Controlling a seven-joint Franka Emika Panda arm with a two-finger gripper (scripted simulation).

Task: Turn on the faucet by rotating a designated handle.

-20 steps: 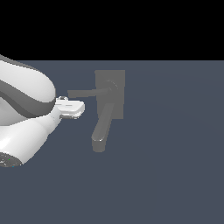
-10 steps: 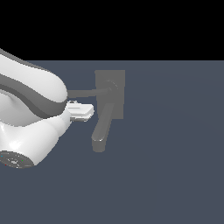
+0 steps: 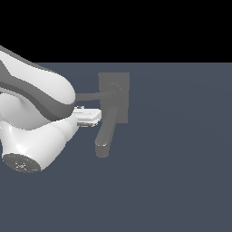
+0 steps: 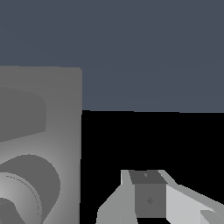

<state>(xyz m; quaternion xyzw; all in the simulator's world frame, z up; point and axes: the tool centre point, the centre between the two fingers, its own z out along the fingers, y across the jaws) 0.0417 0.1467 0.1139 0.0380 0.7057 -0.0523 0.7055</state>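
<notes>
The dull grey faucet has a flat back plate (image 3: 121, 81), and a thick spout (image 3: 107, 136) runs down from it toward the camera. The thin handle (image 3: 93, 95) reaches from the round hub (image 3: 116, 89) to the exterior view's left. My white gripper (image 3: 96, 117) sits just under the handle, close to the left of the spout. My arm hides most of it, so the jaws' gap cannot be seen. In the wrist view, the back plate (image 4: 57, 113) and hub (image 4: 26, 188) fill one side, and one grey finger (image 4: 148, 199) shows beside them.
My bulky white arm (image 3: 36, 122) covers the exterior view's left side and hides the handle's outer end. The faucet stands on a plain dark blue-grey floor (image 3: 181, 158).
My gripper has moved to the exterior view's right and slightly down, toward the spout, staying under the handle. The arm now fills more of the view. The handle has not visibly turned.
</notes>
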